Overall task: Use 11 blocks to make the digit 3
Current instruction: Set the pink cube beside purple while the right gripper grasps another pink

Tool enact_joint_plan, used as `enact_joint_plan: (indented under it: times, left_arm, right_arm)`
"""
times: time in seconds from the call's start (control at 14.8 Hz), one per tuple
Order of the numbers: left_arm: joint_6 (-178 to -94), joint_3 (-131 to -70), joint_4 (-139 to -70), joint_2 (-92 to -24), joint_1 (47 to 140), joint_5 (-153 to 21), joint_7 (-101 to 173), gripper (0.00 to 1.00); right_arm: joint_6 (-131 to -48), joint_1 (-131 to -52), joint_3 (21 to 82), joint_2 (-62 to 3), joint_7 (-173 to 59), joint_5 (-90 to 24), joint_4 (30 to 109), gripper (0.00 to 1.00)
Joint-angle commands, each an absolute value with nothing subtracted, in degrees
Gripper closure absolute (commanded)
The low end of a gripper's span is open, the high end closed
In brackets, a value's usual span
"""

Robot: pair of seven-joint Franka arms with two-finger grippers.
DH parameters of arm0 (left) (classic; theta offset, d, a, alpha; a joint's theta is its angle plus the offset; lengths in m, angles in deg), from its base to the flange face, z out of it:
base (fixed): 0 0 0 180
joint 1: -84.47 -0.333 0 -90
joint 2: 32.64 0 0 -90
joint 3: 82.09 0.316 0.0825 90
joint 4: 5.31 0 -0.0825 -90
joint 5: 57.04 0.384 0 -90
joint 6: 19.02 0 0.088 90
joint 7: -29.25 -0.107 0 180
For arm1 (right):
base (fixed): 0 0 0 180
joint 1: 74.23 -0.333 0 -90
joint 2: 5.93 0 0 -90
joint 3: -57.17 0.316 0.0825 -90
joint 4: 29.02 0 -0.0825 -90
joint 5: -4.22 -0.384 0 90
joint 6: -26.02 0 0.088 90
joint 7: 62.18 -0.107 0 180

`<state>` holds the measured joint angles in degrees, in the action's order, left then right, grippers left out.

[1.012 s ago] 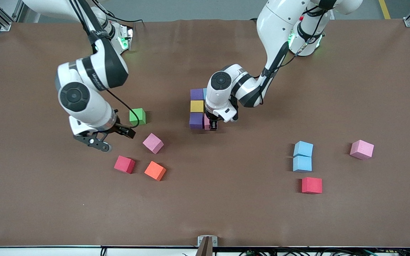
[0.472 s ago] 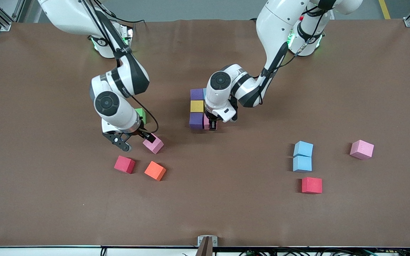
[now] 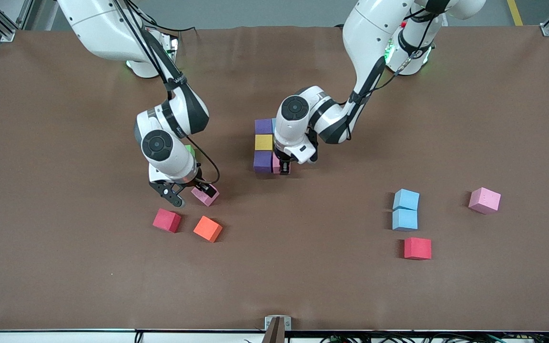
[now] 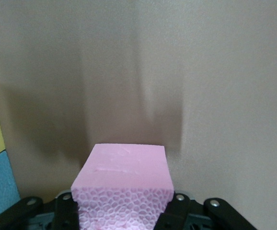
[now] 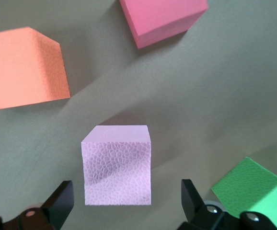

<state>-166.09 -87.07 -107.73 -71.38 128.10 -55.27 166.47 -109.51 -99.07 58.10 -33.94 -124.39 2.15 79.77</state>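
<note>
Left tool (image 3: pixel 284 167) is clamped on a pink cube (image 4: pixel 124 184) beside the purple cube (image 3: pixel 262 161), while the right tool (image 3: pixel 192 194) sits spread wide above another pink cube (image 5: pixel 118 164).

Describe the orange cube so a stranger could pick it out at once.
Start at the right gripper, open above a pink cube toward the right arm's end of the table. Just nearer the front camera lie two cubes side by side: a red cube and the orange cube. It is the only orange one.

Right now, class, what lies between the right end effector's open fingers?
Nothing: a pink block sits on the table below the right end effector's fingers, not yet gripped; the right wrist view shows it.
</note>
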Motion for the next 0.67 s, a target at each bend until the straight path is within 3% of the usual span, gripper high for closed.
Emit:
enact_joint_plan:
  times: [0.0,0.34,0.47,0.61]
  left_arm:
    - [-166.9,-86.8,-106.8,-72.2,128.6,-54.1,167.2,0.78]
    - [-166.9,-86.9,-106.5,-72.1,128.6,-54.1,166.9,0.78]
    - [-166.9,-86.9,-106.5,-72.0,128.4,-54.2,166.7,0.76]
    - [-166.9,-86.8,-106.5,-72.2,128.3,-54.3,167.0,0.61]
  right_arm:
    - [-110.4,-99.9,57.8,-35.7,-125.5,1.7,78.6,0.03]
    - [-111.1,-99.8,57.7,-38.3,-125.5,2.4,76.7,0.06]
    - [-111.3,-99.5,57.6,-38.3,-125.4,2.5,76.7,0.12]
    - [-111.3,-99.4,57.6,-38.3,-125.3,2.5,76.7,0.18]
